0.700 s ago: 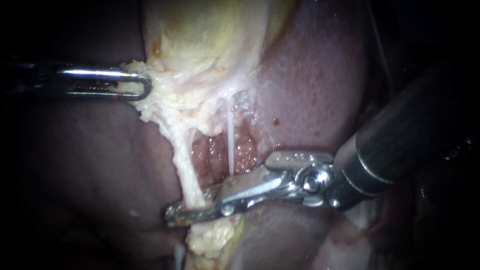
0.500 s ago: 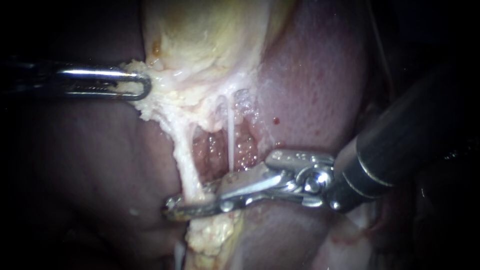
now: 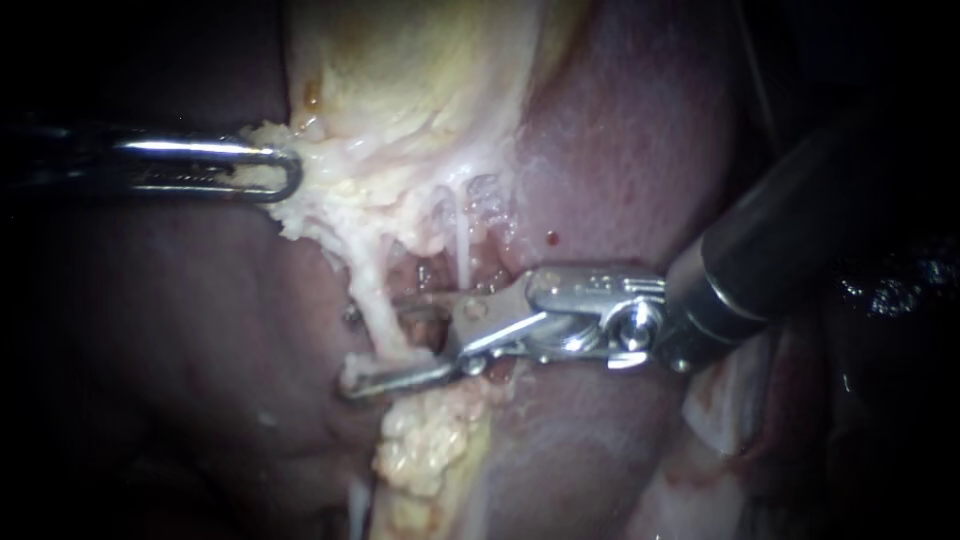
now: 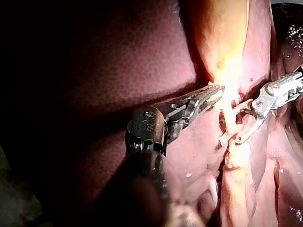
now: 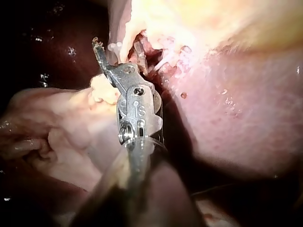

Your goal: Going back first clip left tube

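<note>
Instruments numbered two, tubes two. At the frame's upper left, the left instrument (image 3: 272,170) had its jaws clamped on the ragged edge of the gallbladder (image 3: 400,80). At centre, the right instrument (image 3: 350,348) held its jaws apart with the left tube (image 3: 372,290) between them. The thinner right tube (image 3: 462,250) stood just beside.

The left instrument (image 3: 285,172) has jaws of bright polished metal, smooth and glossy. The right instrument (image 3: 365,348) shows the same shiny metal at its jaws and hinge, while its shaft is dark with a duller satin sheen. The liver (image 3: 640,150) is smooth, wet and glistening. The gallbladder (image 3: 400,60) looks moist and waxy. The fatty tissue (image 3: 425,450) is lumpy and granular. The left tube (image 3: 375,300) is slick.
</note>
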Robot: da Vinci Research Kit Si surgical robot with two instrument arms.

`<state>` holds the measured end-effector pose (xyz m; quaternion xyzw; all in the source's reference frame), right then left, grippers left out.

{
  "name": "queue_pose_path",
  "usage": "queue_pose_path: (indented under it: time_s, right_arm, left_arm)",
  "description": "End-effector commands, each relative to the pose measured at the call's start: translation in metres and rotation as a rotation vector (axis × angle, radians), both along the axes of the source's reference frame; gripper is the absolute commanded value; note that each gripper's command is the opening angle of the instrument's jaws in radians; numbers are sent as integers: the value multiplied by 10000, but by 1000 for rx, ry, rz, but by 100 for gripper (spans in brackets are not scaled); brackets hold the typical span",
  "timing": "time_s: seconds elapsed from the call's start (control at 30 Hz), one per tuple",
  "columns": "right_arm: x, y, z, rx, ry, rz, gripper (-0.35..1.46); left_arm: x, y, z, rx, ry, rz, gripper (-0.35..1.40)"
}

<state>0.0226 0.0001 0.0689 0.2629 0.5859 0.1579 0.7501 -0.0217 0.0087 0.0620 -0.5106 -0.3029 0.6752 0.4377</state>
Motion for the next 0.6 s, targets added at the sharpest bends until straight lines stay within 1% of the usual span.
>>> queue_pose_path:
  time_s: [0.03,0.07,0.17,0.27,0.4,0.53,0.6]
  right_arm:
    - [-1,0,0,-12,-5,-4,50]
    - [-4,0,-1,-23,-12,-8,50]
    - [-11,0,-4,-61,-11,-18,50]
    - [-25,5,-13,-89,0,-28,50]
    - [-56,16,-32,-137,22,-47,50]
    - [-92,26,-49,-160,18,-32,50]
    - [-107,28,-54,-173,15,-26,50]
  left_arm:
    - [0,0,0,0,0,0,-35]
    - [0,0,0,0,0,0,-35]
    - [0,0,0,0,0,0,-35]
    - [1,0,0,-1,0,0,-35]
    - [2,-1,0,-1,0,1,-35]
    - [2,-1,0,-1,0,1,-35]
    - [2,-1,0,-1,0,1,-35]
